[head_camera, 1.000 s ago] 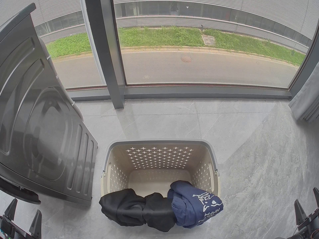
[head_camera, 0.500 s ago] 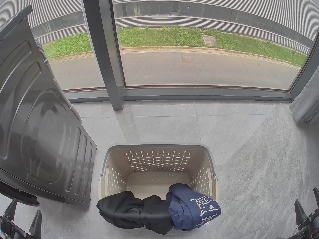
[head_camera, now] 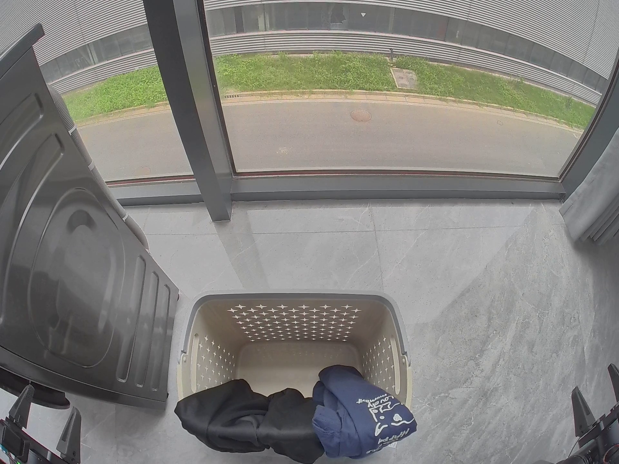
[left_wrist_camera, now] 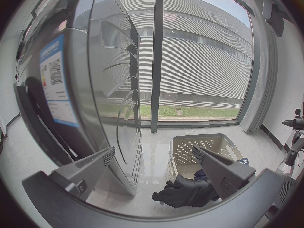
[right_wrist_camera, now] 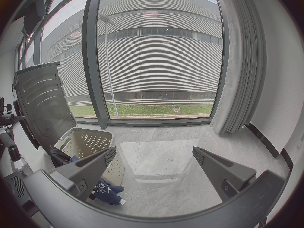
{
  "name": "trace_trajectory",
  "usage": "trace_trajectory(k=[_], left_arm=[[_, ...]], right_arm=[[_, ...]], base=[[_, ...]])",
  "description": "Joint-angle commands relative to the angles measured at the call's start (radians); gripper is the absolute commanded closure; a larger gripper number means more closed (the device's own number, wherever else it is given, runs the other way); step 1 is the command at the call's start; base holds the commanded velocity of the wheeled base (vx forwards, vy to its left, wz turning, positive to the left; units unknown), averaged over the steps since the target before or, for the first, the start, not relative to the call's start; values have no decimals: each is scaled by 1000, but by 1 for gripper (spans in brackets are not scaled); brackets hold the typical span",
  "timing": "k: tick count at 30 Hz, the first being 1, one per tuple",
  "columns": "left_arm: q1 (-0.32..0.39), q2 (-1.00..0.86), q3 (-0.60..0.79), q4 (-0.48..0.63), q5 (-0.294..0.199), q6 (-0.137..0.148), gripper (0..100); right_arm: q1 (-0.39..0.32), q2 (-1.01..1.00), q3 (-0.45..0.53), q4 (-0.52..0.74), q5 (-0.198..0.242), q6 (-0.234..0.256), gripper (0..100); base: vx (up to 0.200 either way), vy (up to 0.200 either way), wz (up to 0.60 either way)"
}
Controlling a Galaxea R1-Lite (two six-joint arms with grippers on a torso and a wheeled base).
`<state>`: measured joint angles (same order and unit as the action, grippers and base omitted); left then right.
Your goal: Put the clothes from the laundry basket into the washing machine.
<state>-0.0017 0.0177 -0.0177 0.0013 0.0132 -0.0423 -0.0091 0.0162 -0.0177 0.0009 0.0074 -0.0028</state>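
Observation:
A beige laundry basket (head_camera: pixel 293 298) with a grey rim stands on the floor straight ahead. A black garment (head_camera: pixel 238 414) and a navy printed garment (head_camera: pixel 361 414) hang over its near rim. The dark grey washing machine (head_camera: pixel 64 259) stands to the left of the basket, its side panel facing me. My left gripper (head_camera: pixel 48 414) is low at the left, open and empty, beside the machine. My right gripper (head_camera: pixel 596 388) is low at the far right, open and empty. From the left wrist, the left gripper (left_wrist_camera: pixel 152 149) frames the basket (left_wrist_camera: pixel 202 139) and black garment (left_wrist_camera: pixel 186 192).
A floor-to-ceiling window with a dark post (head_camera: pixel 187 98) closes off the far side. A grey curtain (head_camera: pixel 596 207) hangs at the right. Grey tiled floor (head_camera: pixel 483 304) lies open to the right of the basket and beyond it.
The whole head picture has shifted: the camera moved, so basket and washing machine sit lower and further left. Clothes and basket keep their places; both grippers moved with the camera.

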Motion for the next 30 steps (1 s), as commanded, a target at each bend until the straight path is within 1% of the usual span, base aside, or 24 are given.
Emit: trace_trajectory(k=[1,9,18,30], left_arm=[[0,-8,15,0,1,-1,0],[-1,-10,15,0,1,-1,0],[-1,-8,15,0,1,-1,0],[0,-8,15,0,1,-1,0]], right_arm=[[0,-5,18,1,0,0,0],[0,-5,18,1,0,0,0],[0,-5,18,1,0,0,0],[0,-5,18,1,0,0,0]], base=[[0,0,0],[0,0,0],[200,0,0],[0,0,0]])
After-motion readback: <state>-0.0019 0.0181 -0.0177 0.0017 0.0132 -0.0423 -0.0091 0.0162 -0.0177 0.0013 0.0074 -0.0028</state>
